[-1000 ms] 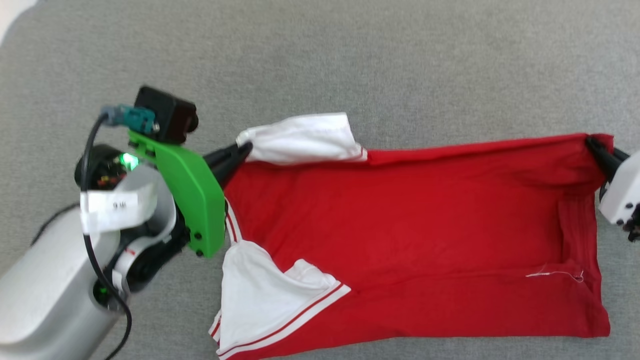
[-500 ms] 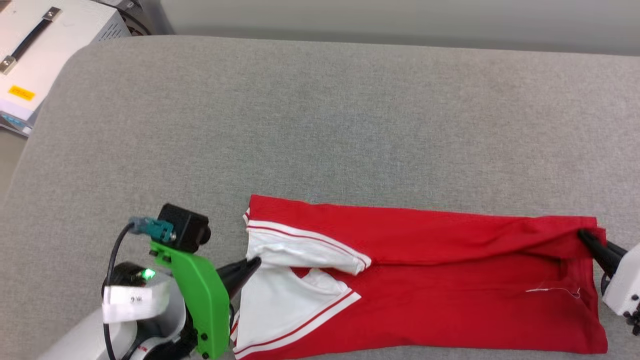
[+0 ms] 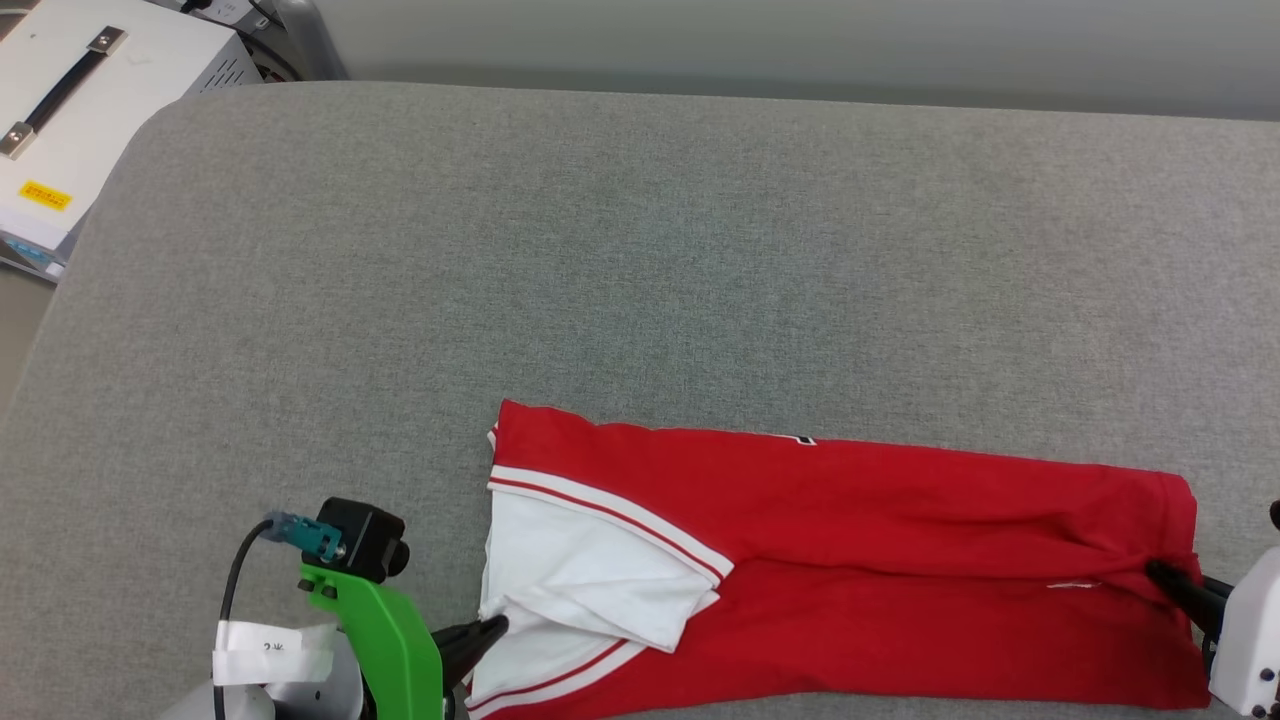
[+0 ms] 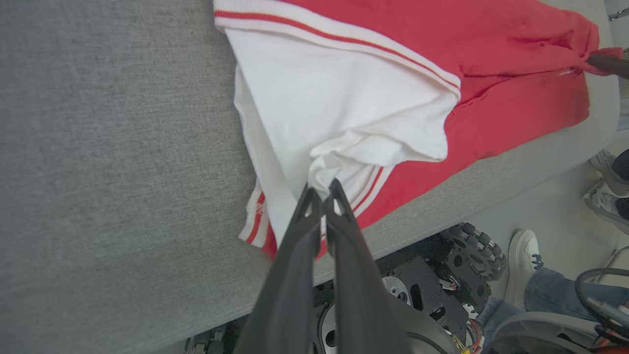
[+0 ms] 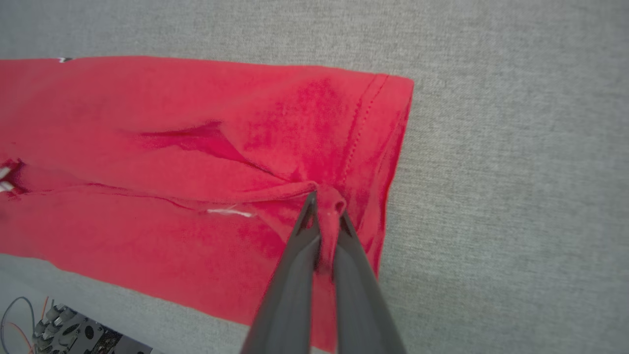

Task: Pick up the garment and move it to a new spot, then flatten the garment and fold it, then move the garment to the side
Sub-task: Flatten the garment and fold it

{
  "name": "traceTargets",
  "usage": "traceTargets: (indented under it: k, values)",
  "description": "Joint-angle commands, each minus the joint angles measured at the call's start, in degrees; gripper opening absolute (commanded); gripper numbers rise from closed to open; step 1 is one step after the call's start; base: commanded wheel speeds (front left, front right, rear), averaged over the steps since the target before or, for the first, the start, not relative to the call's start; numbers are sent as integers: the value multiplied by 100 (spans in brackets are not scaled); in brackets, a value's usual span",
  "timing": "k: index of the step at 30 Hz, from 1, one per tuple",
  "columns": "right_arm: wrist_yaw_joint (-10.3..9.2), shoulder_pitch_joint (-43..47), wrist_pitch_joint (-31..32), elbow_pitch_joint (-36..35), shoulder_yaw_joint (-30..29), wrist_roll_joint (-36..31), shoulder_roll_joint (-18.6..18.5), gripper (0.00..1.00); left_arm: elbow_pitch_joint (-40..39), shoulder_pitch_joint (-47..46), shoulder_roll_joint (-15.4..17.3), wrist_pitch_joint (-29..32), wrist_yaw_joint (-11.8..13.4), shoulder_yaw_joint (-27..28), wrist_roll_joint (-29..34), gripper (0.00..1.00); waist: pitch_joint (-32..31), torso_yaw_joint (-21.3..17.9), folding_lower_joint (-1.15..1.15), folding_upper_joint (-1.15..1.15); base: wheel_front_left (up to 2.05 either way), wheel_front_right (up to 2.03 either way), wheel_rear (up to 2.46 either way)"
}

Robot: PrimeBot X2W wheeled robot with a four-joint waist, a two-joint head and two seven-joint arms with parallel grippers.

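Left gripper [image 4: 322,189] pinched the white sleeve [image 4: 344,108], right gripper [image 5: 325,201] the hem [image 5: 366,123], of a red jersey [image 3: 850,520] lying folded along the near edge of the grey table [image 3: 640,250].

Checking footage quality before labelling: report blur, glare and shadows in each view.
Head view: even, soft light, no glare, shirt sharp. Left wrist view: left hand soft close to the lens, shirt crisp, faint shadow under the sleeve. Right wrist view: right hand blurred toward the bottom edge, hem stitching sharp.
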Motion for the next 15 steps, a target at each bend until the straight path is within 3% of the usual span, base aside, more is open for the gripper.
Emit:
traceTargets:
  k: [1,5,6,7,8,9,10,11,15]
  values:
    - [-3,85,13,-5,50,-45,-47,0,61,104,-43,-15,-55,-9,-34,0,1,-1,1,0,0,0,0]
    - [-3,113,-46,67,140,-101,-102,0,304,115,-143,-22,-213,-102,-76,0,-4,7,1,0,0,0,0]
    - [-3,110,-52,84,158,-90,-96,6,366,111,-160,-8,-251,-145,-61,0,-5,4,1,0,0,0,0]
    - [-3,99,-70,100,187,-87,-94,29,445,113,-202,-9,-282,-174,-72,0,-11,0,1,0,0,0,0]
    - [-3,87,-102,101,220,-99,-100,89,501,113,-231,-18,-305,-190,-75,0,-21,-2,1,0,0,0,0]
    - [-3,78,-143,133,229,-118,-94,100,573,117,-260,-35,-330,-209,-74,0,-35,-5,1,0,0,0,0]
    - [-3,69,-179,150,249,-136,-92,100,635,118,-271,-44,-346,-231,-52,82,-50,-7,1,0,0,0,0]
    - [-3,65,-195,183,281,-146,-93,100,711,122,-280,-52,-363,-264,-17,100,-76,-11,1,0,0,0,0]
    - [-3,75,-229,208,331,-208,-124,100,882,137,-348,-209,-415,-256,24,100,-197,-10,1,0,0,0,0]
